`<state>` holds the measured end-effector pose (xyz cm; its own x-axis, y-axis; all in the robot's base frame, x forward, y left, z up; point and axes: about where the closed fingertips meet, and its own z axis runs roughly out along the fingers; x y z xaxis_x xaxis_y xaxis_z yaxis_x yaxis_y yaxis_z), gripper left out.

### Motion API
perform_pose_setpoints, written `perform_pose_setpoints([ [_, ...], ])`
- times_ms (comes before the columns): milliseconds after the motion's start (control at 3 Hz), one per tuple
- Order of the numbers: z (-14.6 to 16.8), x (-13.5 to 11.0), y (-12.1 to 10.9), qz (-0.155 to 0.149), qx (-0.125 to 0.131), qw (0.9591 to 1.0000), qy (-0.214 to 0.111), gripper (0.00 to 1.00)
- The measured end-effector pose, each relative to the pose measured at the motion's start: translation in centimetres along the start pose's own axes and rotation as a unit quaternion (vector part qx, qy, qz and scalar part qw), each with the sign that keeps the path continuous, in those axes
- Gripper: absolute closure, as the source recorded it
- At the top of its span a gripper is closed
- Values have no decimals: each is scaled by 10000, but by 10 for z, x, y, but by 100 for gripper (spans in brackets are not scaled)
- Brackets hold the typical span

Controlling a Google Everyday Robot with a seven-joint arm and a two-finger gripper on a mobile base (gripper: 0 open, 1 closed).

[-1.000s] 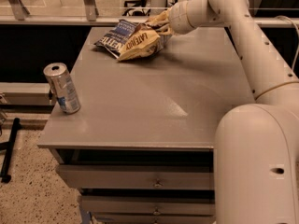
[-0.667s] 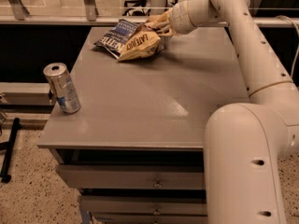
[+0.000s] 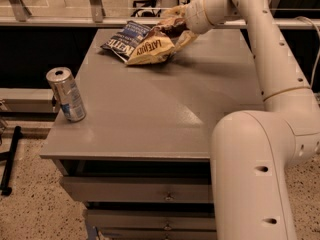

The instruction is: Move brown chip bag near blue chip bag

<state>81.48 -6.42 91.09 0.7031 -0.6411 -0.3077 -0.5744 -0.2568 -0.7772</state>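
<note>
The brown chip bag point(image 3: 150, 48) lies at the far side of the grey table point(image 3: 150, 109), its tan end with dark print facing me. Its left edge touches and partly overlaps the blue chip bag point(image 3: 124, 39), which lies flat with its white lettering showing. My gripper point(image 3: 176, 23) is at the brown bag's upper right end, shut on its crumpled top, which hides most of the fingers. The bag's lower end rests on the table.
A silver and blue drink can point(image 3: 66, 95) stands near the table's left front edge. My arm's large elbow point(image 3: 255, 174) hangs off the table's right front corner. Drawers point(image 3: 165, 196) sit under the tabletop. A railing point(image 3: 60, 20) runs behind the table.
The elbow has shifted slightly left. The gripper and the brown bag stay nearly in place beside the blue bag.
</note>
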Motion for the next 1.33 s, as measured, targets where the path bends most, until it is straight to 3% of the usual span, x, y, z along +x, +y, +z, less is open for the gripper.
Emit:
perform_pose_setpoints([
  [667, -34, 3, -11, 43, 82, 9998, 192, 0],
  [1000, -86, 8, -22, 511, 340, 9966, 545, 0],
  [1333, -149, -4, -27, 1443, 744, 9847, 640, 0],
])
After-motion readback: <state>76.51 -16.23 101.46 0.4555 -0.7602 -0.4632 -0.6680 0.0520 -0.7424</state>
